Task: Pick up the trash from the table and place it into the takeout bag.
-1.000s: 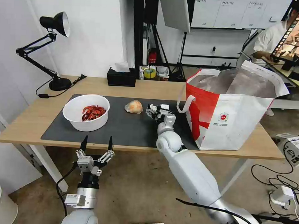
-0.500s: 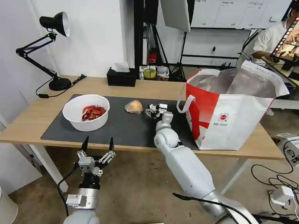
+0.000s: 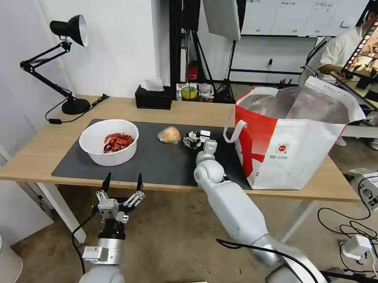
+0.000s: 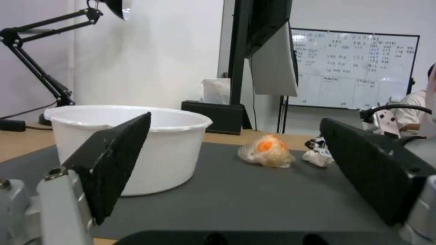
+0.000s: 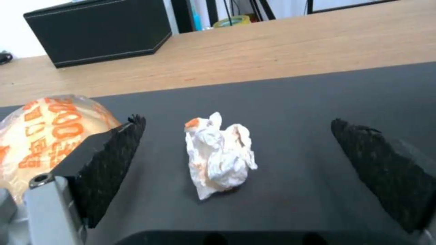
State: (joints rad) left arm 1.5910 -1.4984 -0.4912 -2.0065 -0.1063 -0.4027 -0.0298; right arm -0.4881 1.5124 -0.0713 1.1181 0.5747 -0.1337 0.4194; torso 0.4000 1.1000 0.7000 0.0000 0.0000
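Surface [image 3: 42, 149]: long light-wood desk, long axis running left-right across the head view, with a smooth dark grey mat [image 3: 163, 161] over its middle.

Takeout bag [image 3: 293, 150]: red-and-white tote standing upright at the right end of the surface, partly on the mat, mouth open upward, crinkled silver foil lining, white loop handle on its left side, small round logo on the white front panel.

White bowl [image 3: 109, 141]: round smooth plastic, upright on the left part of the mat, red crayfish shells [image 3: 118, 141] heaped inside.

Black tissue box [image 3: 153, 97]: rectangular, at the far edge of the surface, well behind the mat.

Wrapped orange lump [image 3: 169, 135]: rounded, glossy clear plastic with orange print, lying on the mat between the bowl and the bag.

Tissue wad [image 5: 219, 160]: small crumpled white paper with orange stains, irregular, standing slightly taller than wide, on the mat just right of the wrapped lump.

Right gripper [image 5: 236, 170]: low over the mat, pointing away from the robot, jaws spread wide with the wad between them, neither pad touching it.

Left gripper [image 3: 122, 182]: in front of the near edge of the surface and above its height, pointing up toward the bowl, jaws apart, holding nothing.
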